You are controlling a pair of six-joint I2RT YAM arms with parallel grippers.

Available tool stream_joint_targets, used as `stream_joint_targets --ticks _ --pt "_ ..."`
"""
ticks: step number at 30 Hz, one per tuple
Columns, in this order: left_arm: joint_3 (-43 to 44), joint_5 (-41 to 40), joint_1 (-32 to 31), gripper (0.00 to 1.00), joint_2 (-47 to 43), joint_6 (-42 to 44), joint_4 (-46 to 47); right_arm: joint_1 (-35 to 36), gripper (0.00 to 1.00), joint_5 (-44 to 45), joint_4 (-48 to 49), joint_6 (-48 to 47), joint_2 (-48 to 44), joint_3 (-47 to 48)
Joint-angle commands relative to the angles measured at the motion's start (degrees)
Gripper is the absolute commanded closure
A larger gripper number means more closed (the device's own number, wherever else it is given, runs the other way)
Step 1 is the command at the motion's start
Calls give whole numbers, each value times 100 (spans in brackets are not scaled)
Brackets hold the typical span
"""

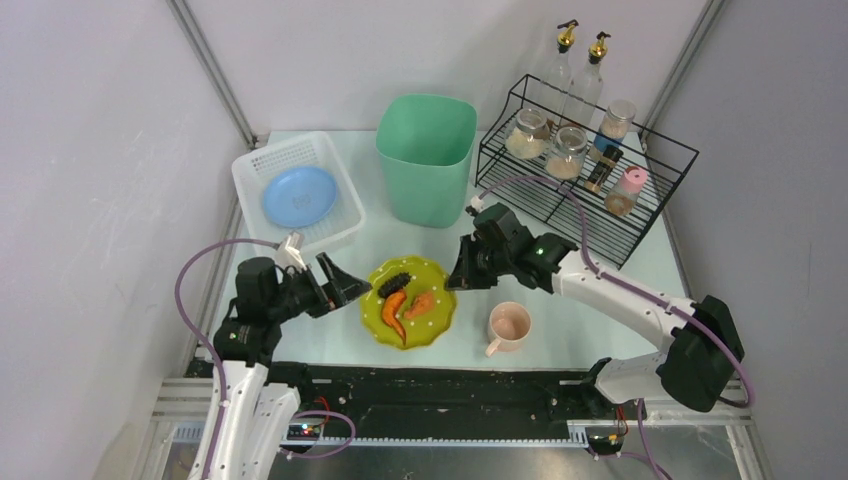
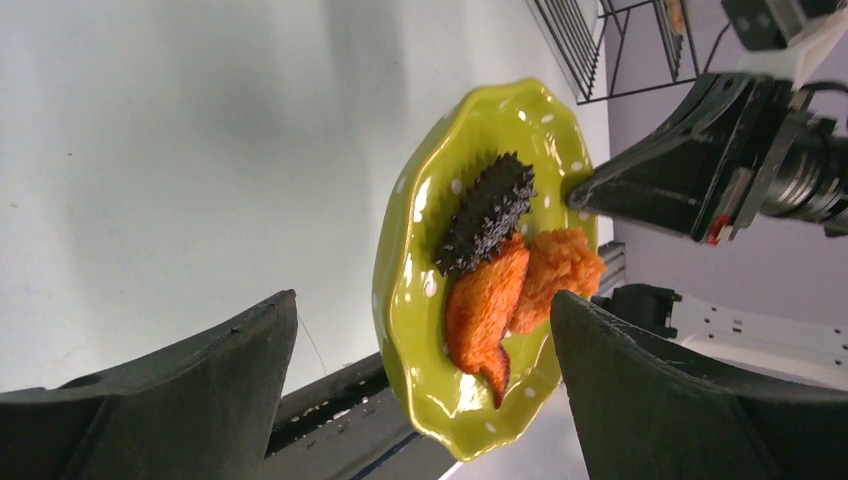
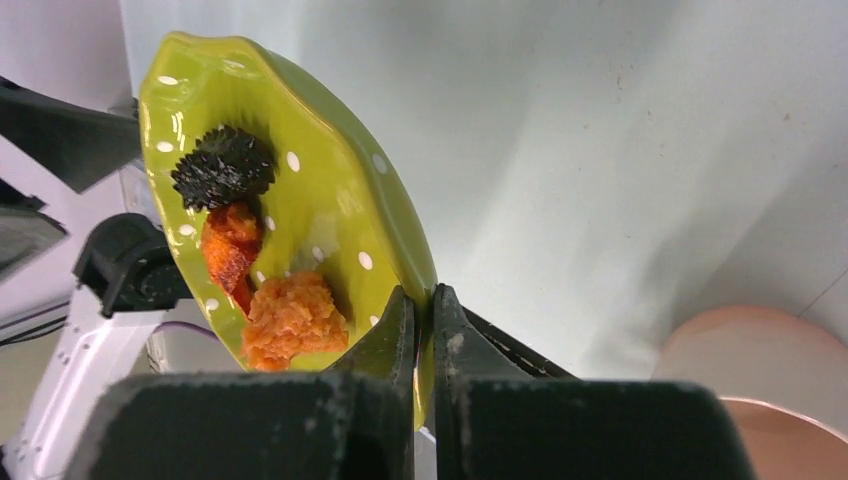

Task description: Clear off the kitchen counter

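A green dotted plate (image 1: 372,312) sits near the front of the kitchen counter (image 1: 420,245). It carries a black spiky piece (image 1: 393,284) and two orange pieces (image 1: 395,313). My right gripper (image 1: 460,278) is shut on the plate's right rim; in the right wrist view its jaws pinch the rim (image 3: 424,300). The plate (image 3: 330,200) looks tilted and a little raised. My left gripper (image 1: 350,285) stands open at the plate's left side. In the left wrist view its fingers (image 2: 240,370) straddle the plate (image 2: 400,260) without touching it.
A pink cup (image 1: 510,325) stands just right of the plate. At the back are a green bin (image 1: 426,155), a white basket (image 1: 250,165) holding a blue plate (image 1: 300,195), and a black wire rack (image 1: 640,215) with jars and bottles.
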Motion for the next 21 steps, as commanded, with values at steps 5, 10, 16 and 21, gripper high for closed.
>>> stream_joint_targets --ticks 5,10,16,21 --pt "318 488 -17 0 -129 -21 179 -310 100 -533 -334 -212 -312 1613" --pt "643 455 -16 0 17 -22 179 -536 100 -442 -949 -420 -128 2444" --pt "887 448 -23 0 60 -19 177 -933 100 -343 -1462 -624 243 3536" --pt "817 560 -17 0 -62 -16 171 -1178 100 -182 -1677 -700 573 4242"
